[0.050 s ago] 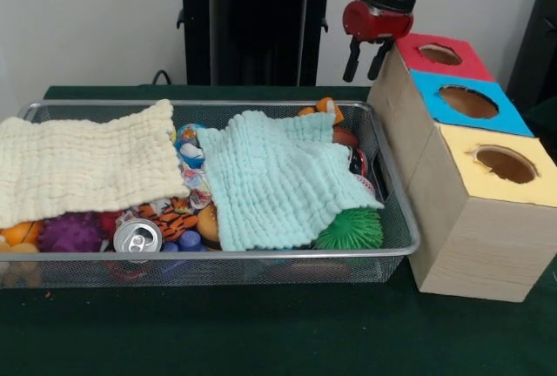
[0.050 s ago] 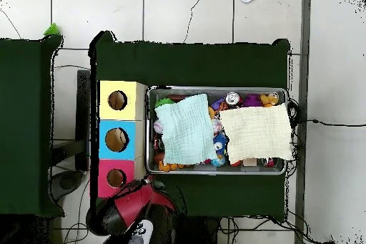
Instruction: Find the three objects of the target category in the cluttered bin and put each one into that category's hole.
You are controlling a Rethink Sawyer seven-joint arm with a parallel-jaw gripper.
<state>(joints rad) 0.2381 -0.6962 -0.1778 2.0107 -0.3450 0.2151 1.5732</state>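
A wire mesh bin (image 1: 261, 255) (image 2: 214, 89) holds a jumble of toys half buried under a cream cloth (image 1: 87, 163) (image 2: 256, 132) and a mint cloth (image 1: 274, 180) (image 2: 186, 129). Peeking out are a silver can (image 1: 137, 237), a green spiky ball (image 1: 350, 230), a purple spiky ball (image 1: 70, 232), an orange fish toy (image 1: 329, 110) and a tiger-striped toy (image 1: 174, 215). Beside the bin stands a wooden box with a red section (image 1: 466, 70), a blue section (image 1: 505, 124) and a yellow section (image 1: 466, 167), each with a round hole. My gripper (image 1: 365, 58) (image 2: 141, 184) hangs open and empty beside the red section.
The bin and box stand on a dark green table cover (image 1: 261, 332). A black pedestal (image 1: 248, 19) rises behind the bin. In the overhead view a second green-covered table (image 2: 25, 127) lies past the box, and cables run over the tiled floor (image 2: 186, 12).
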